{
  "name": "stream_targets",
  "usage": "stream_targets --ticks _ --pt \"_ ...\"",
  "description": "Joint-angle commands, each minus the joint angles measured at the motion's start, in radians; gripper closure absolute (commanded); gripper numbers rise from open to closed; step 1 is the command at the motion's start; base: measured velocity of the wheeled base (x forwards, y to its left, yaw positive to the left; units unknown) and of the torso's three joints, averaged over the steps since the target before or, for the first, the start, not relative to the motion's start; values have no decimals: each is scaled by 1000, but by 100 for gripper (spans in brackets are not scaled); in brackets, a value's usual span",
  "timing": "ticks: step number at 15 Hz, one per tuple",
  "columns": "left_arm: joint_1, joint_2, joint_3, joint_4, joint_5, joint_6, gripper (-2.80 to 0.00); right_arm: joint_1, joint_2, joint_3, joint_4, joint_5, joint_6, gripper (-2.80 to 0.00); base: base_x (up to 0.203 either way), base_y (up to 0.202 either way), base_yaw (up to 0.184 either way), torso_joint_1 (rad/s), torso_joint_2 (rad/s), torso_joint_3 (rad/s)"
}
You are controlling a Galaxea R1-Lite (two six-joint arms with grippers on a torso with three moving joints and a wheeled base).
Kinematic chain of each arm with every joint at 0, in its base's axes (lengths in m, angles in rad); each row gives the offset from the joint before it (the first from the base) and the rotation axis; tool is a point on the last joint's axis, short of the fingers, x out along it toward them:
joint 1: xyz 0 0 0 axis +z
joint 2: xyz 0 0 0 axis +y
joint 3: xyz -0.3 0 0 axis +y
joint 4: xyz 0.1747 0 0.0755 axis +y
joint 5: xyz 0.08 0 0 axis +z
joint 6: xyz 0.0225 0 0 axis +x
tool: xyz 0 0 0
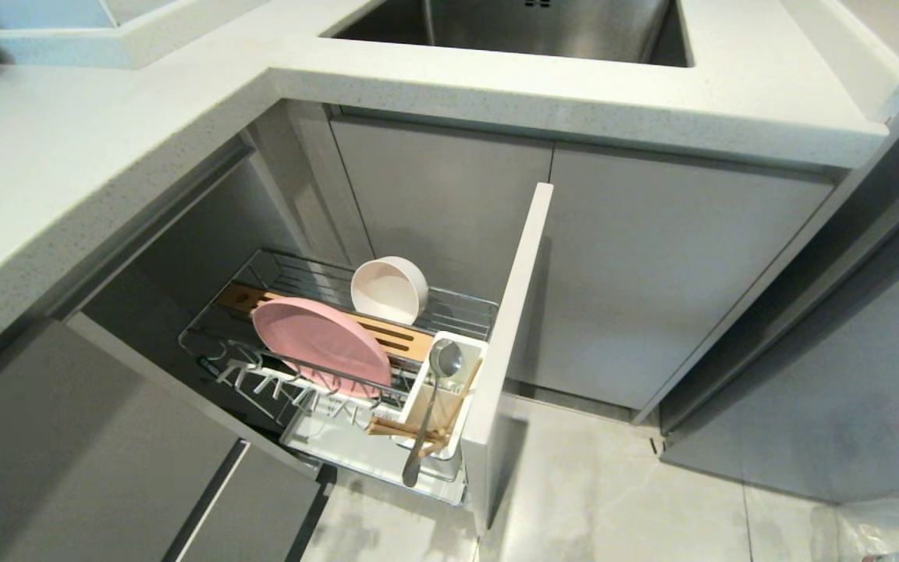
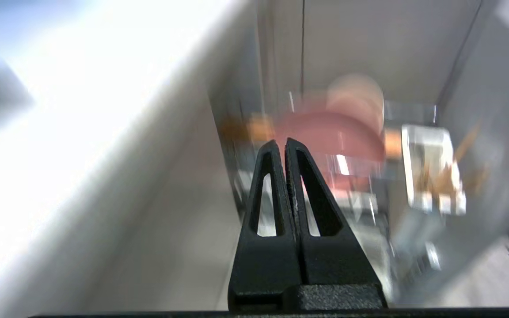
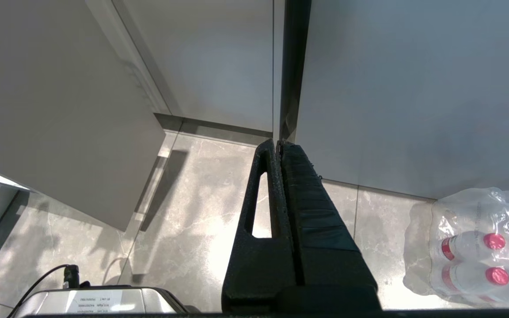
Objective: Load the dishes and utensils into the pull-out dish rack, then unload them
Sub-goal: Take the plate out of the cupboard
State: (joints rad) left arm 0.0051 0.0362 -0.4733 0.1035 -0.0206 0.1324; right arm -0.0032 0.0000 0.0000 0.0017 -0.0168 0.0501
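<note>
The pull-out dish rack stands drawn out from under the counter, fixed to its tall pale grey front. A cream-white bowl lies on its side at the back of the rack. The metal spoon and wooden chopsticks sit in the white utensil cup. Neither gripper shows in the head view. My left gripper is shut and empty, pointing toward the blurred rack with the bowl ahead of it. Over the floor, my right gripper hangs shut and empty.
A pink plate stands in the rack's slots in front of the bowl. The white counter overhangs the rack on the left, with a steel sink behind. A wrapped pack of bottles lies on the floor at the right.
</note>
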Motion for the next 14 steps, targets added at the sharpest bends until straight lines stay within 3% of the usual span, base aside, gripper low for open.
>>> stream_targets --ticks 1,5,7,9,11,12,14 --pt "2 86 -180 53 1 25 0 0 0 2 0 0 0 0 0 0 0 0 0 0" --pt "43 443 -531 151 3 50 0 0 0 2 0 0 0 0 0 0 0 0 0 0" --pt "67 612 -719 135 1 -27 0 0 0 2 0 0 0 0 0 0 0 0 0 0" --pt "75 745 -910 140 2 -179 0 0 0 2 0 0 0 0 0 0 0 0 0 0" --pt "56 861 -1083 222 2 -406 0 0 0 2 0 0 0 0 0 0 0 0 0 0" --pt "7 911 -1159 303 1 -544 0 0 0 2 0 0 0 0 0 0 0 0 0 0" --pt "-112 960 -1208 410 2 -659 0 0 0 2 0 0 0 0 0 0 0 0 0 0"
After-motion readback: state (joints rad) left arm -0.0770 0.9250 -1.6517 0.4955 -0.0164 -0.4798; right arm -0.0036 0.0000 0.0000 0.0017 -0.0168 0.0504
